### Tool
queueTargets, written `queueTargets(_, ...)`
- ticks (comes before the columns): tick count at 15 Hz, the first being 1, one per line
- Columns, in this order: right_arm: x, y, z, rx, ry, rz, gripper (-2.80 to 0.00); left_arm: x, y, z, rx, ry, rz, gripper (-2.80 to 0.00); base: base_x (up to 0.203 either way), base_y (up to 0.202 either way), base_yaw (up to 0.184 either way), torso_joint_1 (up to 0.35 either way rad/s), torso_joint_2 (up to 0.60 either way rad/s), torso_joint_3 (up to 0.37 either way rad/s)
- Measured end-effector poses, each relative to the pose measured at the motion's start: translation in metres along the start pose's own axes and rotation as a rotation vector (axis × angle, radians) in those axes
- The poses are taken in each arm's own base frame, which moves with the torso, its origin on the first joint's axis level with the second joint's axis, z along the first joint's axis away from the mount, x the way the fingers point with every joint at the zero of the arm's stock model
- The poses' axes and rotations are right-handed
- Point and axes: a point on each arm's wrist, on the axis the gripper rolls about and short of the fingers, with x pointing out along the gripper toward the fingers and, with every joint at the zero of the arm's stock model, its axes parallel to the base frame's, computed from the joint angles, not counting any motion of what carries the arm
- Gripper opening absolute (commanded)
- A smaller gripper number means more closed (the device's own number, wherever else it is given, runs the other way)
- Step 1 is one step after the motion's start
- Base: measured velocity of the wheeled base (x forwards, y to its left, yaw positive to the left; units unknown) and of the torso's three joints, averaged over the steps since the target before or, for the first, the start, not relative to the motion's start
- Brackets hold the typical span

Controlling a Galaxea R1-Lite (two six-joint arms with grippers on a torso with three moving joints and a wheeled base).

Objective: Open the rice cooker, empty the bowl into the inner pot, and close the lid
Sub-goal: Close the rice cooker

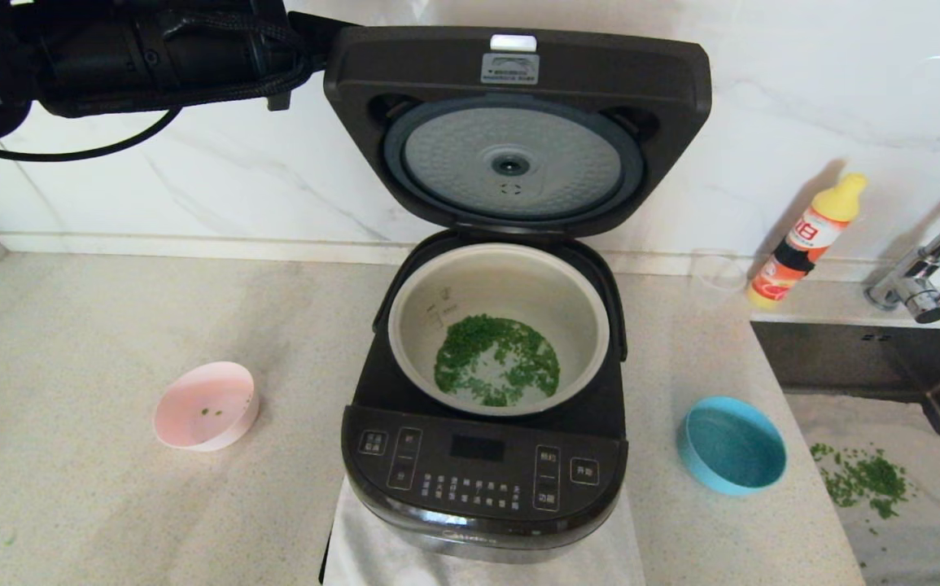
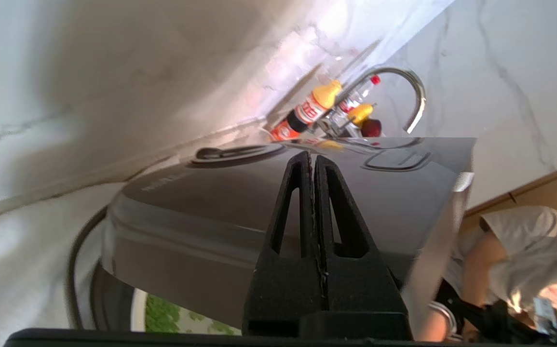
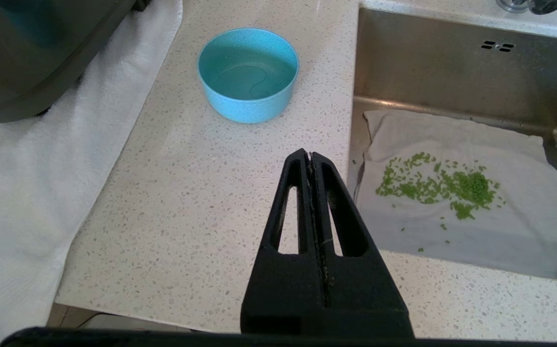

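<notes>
The black rice cooker [image 1: 482, 480] stands mid-counter with its lid [image 1: 514, 122] raised, silver underside facing me. The inner pot [image 1: 499, 325] holds green bits. A pink bowl [image 1: 206, 405], almost empty, sits to the cooker's left; a blue bowl [image 1: 732, 445], empty, sits to its right and shows in the right wrist view [image 3: 248, 73]. My left arm reaches behind the lid at top left; its gripper [image 2: 311, 156] is shut against the lid's glossy back [image 2: 210, 202]. My right gripper [image 3: 309, 155] is shut and empty above the counter's front edge, near the sink.
A sink [image 1: 885, 488] at the right holds a cloth [image 3: 461, 193] with spilled green bits. A yellow-capped bottle [image 1: 807, 240] and a tap [image 1: 921, 281] stand behind it. The cooker rests on a white towel [image 3: 22, 183]. A person [image 2: 514, 270] shows in the left wrist view.
</notes>
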Motion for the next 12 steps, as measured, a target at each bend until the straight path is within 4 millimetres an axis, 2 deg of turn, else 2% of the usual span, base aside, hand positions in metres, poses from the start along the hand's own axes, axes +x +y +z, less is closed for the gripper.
queueTargets(8, 0.000, 0.000, 0.000, 0.001, 0.000, 0.000, -2.80, -0.016, -0.011, -0.025, -0.022, 0.236, 0.017, -2.80, 0.000, 0.000, 0.000, 0.000, 0.00, 0.000)
queueTargets(12, 0.000, 0.000, 0.000, 0.000, 0.000, 0.001, -2.80, -0.018, -0.013, -0.035, -0.043, 0.287, 0.018, -2.80, 0.000, 0.000, 0.000, 0.000, 0.00, 0.000)
